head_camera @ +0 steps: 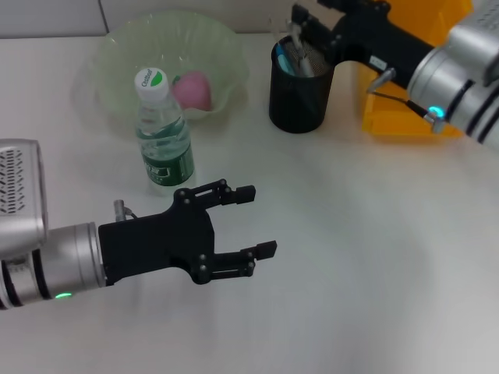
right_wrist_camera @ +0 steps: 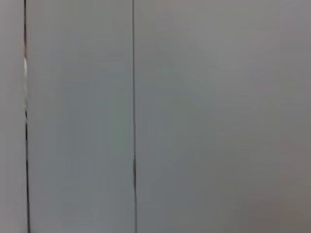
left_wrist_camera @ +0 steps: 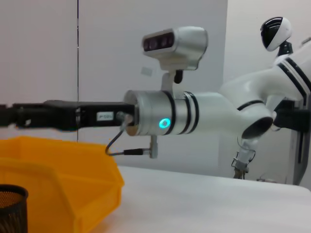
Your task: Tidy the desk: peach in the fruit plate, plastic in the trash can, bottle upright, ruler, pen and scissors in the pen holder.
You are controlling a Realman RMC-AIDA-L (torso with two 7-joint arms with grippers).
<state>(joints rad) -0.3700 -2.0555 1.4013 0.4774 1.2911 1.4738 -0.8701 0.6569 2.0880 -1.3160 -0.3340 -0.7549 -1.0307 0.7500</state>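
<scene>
A clear plastic water bottle (head_camera: 163,132) with a white cap and a green label stands upright in the upper left of the head view, its long axis vertical and its cap towards the top of the frame. The cap carries green lettering too small to read, and the label's print cannot be made out either. Just behind it sits a translucent pale green fruit plate (head_camera: 117,58) with a scalloped rim, holding a pink peach (head_camera: 193,89) just beside the bottle's cap.

At upper centre stands a black mesh cylindrical pen holder (head_camera: 299,97); a blue and a pale item stick up out of it, leaning towards the back wall. The right gripper (head_camera: 300,31) reaches in from the upper right and hangs well above the holder's mouth; whether its fingers are parted or closed on anything cannot be told. Behind that arm lies an orange plastic bin (head_camera: 390,109), also seen in the left wrist view (left_wrist_camera: 53,174).

The left gripper (head_camera: 260,220) hovers in the lower left over the white table (head_camera: 374,257), fingers spread apart and empty, pointing right, near the bottle.
</scene>
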